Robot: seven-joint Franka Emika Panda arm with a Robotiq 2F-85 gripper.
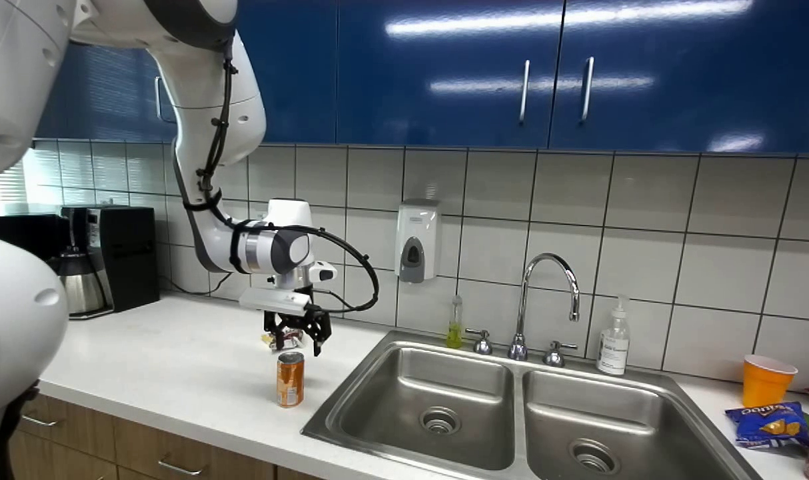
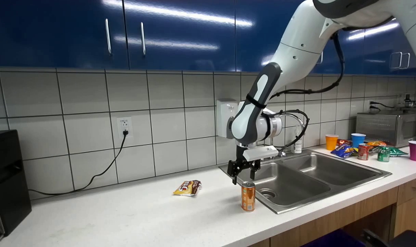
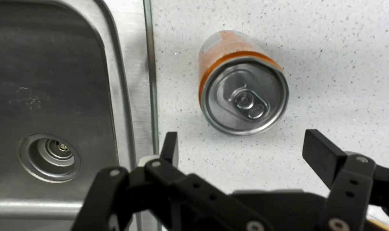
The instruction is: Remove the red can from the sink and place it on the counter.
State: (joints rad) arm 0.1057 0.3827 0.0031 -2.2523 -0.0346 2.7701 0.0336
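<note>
So the can (image 2: 248,196) was standing upright on the counter (image 2: 125,219), just beside the sink (image 3: 135,64) but apart from it; the wrist view showed a strip of bare surface between its side and the metal edge.

The gripper (image 3: 241,146) hung above the counter right near it, fingers (image 3: 321,155) spread wide with pale speckled surface showing in the gap. In the wrist view the can sat mostly ahead of the tips, roughly midway between the two sides, lid and pull tab in plain sight. Couldn't honestly say how much height there was between tips and lid though, the angle in both exterior views made that a tricky call.

Both sink bowls were in view too, faucet (image 1: 522,300) at the back near the divider, pump bottle (image 1: 614,347) to the right of it at the rear edge. A wrapper (image 2: 188,188) lay on the counter behind the can, closer to the tiles (image 1: 491,247). Up on those hung a dispenser (image 1: 418,220), left of the faucet in an exterior view. Past the far end of the sink an orange cup (image 1: 766,383) stood just behind a blue bag (image 1: 774,423), and way over at the opposite end was a coffee maker (image 1: 131,253) with a steel-looking jug (image 1: 81,293)
</note>
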